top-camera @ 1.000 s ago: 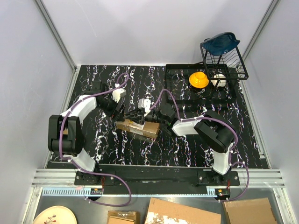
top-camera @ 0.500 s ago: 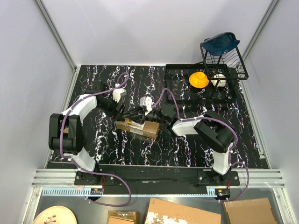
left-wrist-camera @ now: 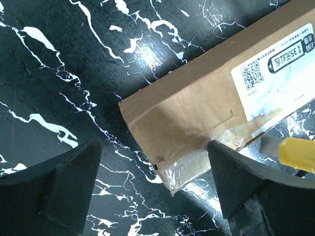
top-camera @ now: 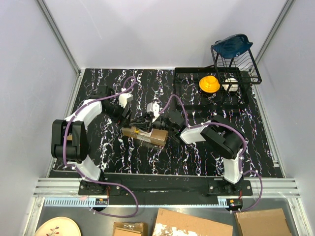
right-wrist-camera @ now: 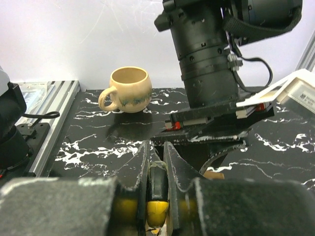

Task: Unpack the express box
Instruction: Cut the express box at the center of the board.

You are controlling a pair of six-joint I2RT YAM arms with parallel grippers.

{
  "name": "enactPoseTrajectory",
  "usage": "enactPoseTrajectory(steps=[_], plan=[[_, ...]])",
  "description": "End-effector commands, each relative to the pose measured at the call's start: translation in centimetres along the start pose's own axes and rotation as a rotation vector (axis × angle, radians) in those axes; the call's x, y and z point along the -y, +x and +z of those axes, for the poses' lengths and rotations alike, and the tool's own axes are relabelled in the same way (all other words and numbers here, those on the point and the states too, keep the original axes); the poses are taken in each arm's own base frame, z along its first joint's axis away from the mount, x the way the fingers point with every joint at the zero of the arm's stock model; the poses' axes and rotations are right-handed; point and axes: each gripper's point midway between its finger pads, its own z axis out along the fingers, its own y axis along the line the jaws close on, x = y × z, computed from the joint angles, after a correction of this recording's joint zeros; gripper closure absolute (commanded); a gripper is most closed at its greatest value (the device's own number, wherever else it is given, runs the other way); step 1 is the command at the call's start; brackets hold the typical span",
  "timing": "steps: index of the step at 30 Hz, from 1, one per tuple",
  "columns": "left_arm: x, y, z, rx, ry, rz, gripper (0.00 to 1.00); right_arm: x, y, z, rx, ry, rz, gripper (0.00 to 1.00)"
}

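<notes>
Express box: your express box [top-camera: 145, 133] lies flat on the black marbled tabletop [top-camera: 147, 160], mid-table between the two arms, its long side running roughly left to right.
Box face: in the left wrist view the white shipping label [left-wrist-camera: 278, 64] faces up, and clear tape [left-wrist-camera: 197, 162] wraps the edge near the carton's end.
Left gripper: your left gripper [top-camera: 127, 117] is released, and its fingers [left-wrist-camera: 64, 182] are spread wide with the carton's left end between them in the wrist view. You cannot tell from these views whether either finger touches the cardboard.
Right gripper: your right gripper [right-wrist-camera: 156, 147] is clenched on a yellow-and-black utility knife [right-wrist-camera: 157, 209], its two fingers pressed close on either side of the handle.
Knife: from the left wrist view the yellow knife body [left-wrist-camera: 298, 153] sits at the carton's long edge, with the grey blade [left-wrist-camera: 268, 146] right at the taped seam below the label. Whether it has cut in is not visible.
Right gripper from above: it hangs over the top of the carton [top-camera: 147, 123], just beside the left gripper.
Mug: a beige mug [right-wrist-camera: 125, 89] stands upright on the tabletop near the metal rail, well apart from the carton.
Far right corner: a black tray [top-camera: 189, 91] holds a yellow round item [top-camera: 209, 83], and a black wire dish rack [top-camera: 241, 64] stands on it.
Off the table, near edge: flat cardboard pieces [top-camera: 192, 223] and a plate [top-camera: 56, 227].
</notes>
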Motion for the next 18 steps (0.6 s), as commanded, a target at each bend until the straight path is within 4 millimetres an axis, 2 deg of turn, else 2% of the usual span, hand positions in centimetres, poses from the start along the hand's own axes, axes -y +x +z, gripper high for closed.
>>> enactPoseTrajectory(steps=[1, 6, 10, 14, 18], plan=[[-1.7, -0.6, 0.5, 0.011, -0.055, 0.058, 0.08, -0.1, -0.8, 0.1, 0.048, 0.014, -0.028, 1.0], [-1.8, -0.5, 0.7, 0.009, -0.051, 0.056, 0.09, 0.0, -1.1, 0.0, 0.049, 0.018, -0.038, 1.0], [-1.8, -0.4, 0.7, 0.007, -0.048, 0.055, 0.09, -0.1, -2.6, 0.0, 0.073, 0.018, -0.055, 1.0], [-1.7, -0.4, 0.8, 0.006, -0.045, 0.057, 0.09, -0.1, -2.9, 0.0, 0.074, 0.017, -0.068, 1.0], [-1.7, -0.3, 0.9, 0.006, -0.044, 0.055, 0.09, -0.1, -4.1, -0.2, 0.092, 0.023, -0.082, 1.0]])
